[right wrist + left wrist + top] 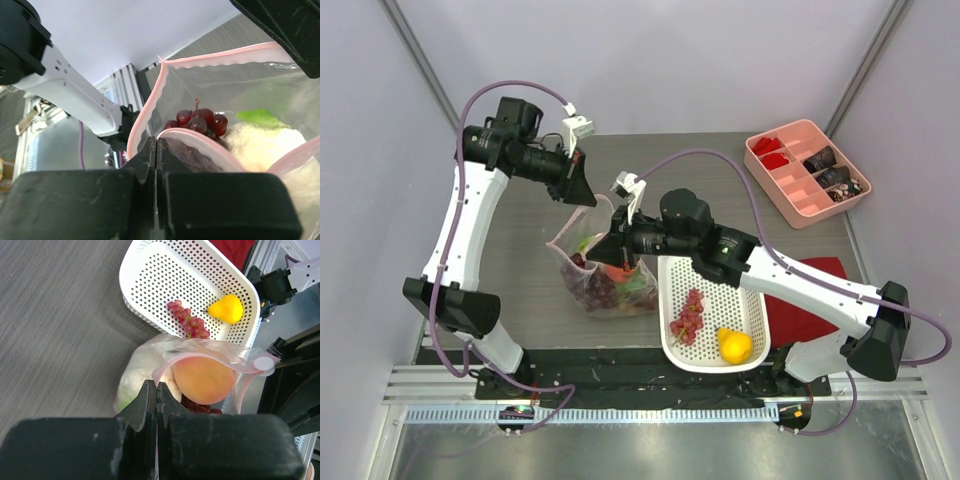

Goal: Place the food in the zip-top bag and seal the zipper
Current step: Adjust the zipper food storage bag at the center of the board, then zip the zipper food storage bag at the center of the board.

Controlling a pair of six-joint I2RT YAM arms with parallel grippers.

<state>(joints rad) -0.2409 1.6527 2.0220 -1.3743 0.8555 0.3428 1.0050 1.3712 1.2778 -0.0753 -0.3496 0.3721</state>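
The left gripper [156, 392] and the right gripper [156, 147] are each pinched tight on the pink rim of the bag [575, 275]. It hangs open above the table between the arms and holds an orange [204, 380] and dark grapes [200, 120]. Just beside it, the basket [720, 295] holds a grape bunch [687, 318] and a pear [735, 345].

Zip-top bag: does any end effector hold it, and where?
Left end effector and right end effector each pinch the zip-top bag at its mouth rim.
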